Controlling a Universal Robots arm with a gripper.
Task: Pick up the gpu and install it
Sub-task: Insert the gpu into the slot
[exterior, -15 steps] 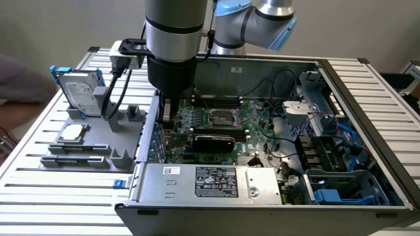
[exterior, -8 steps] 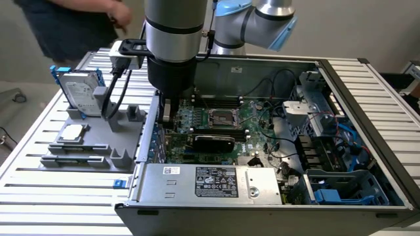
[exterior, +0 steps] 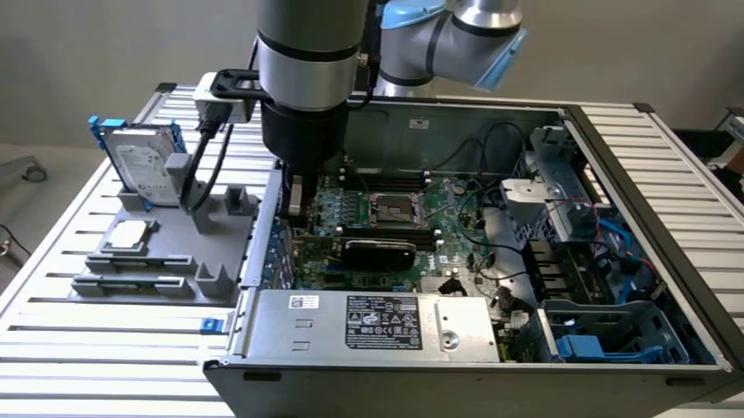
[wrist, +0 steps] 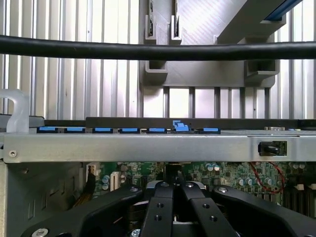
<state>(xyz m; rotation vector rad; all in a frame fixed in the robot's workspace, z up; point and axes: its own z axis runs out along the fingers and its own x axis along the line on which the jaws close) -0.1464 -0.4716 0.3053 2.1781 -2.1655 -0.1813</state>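
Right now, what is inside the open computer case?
Inside the computer case lie a green motherboard, a black card, cables and a silver power supply. The arm covers the board's part nearest the grey holder.

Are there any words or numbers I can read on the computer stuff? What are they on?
No text can be read in these pictures.
Black label on the silver power supply box: rows of print and marks, too small to read.
Small white sticker on the same box: too blurred.
Label on the hard drive: too small.
Wrist view: no writing.
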